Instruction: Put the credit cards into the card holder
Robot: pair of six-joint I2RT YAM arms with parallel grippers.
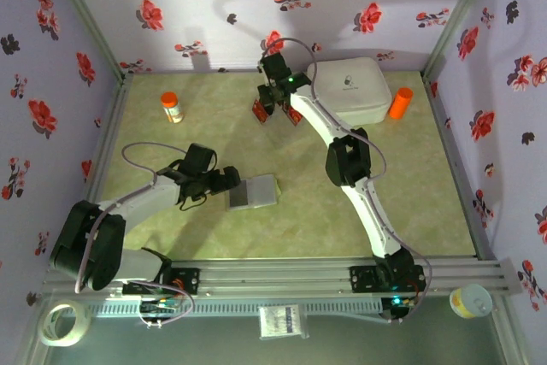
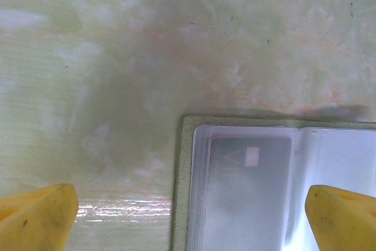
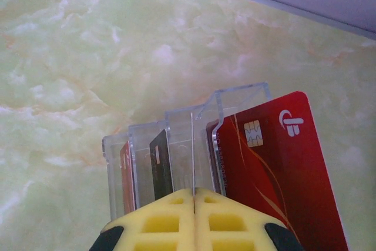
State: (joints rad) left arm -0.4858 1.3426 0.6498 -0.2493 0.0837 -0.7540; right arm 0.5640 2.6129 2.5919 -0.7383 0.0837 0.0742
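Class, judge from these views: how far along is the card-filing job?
Done: the card holder lies open on the table, partly beneath the right finger of the open left gripper. In hand: the right gripper, shut, is at the clear rack where the red credit cards stand. Left: the racked cards must go into the holder's sleeves.

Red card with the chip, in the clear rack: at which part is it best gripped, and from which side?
Probably pinch the red card across its flat faces near its upper edge, coming from above: it stands upright in a slot of the clear rack.
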